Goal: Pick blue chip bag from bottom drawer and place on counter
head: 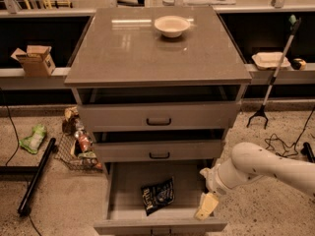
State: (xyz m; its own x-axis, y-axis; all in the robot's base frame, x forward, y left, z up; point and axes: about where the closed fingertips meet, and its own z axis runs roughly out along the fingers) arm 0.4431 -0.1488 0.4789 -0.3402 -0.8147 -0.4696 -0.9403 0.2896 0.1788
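The counter [147, 53] is smooth and glossy, throwing back light near a matt pale bowl [172, 25]. The blue chip bag [158, 195] is crinkled, shiny foil lying in the matt grey bottom drawer [123, 188]. The gripper [206, 206], at the drawer's front right corner, looks like smooth pale plastic.

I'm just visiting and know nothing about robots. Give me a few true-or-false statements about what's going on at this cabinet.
1. The blue chip bag lies in the open bottom drawer. True.
2. The tool is holding the bag. False: it hangs by the drawer's front right corner, apart from the bag.
3. A bowl stands on the counter. True.
4. The green packet lies on the counter. False: it lies on the floor, far left.
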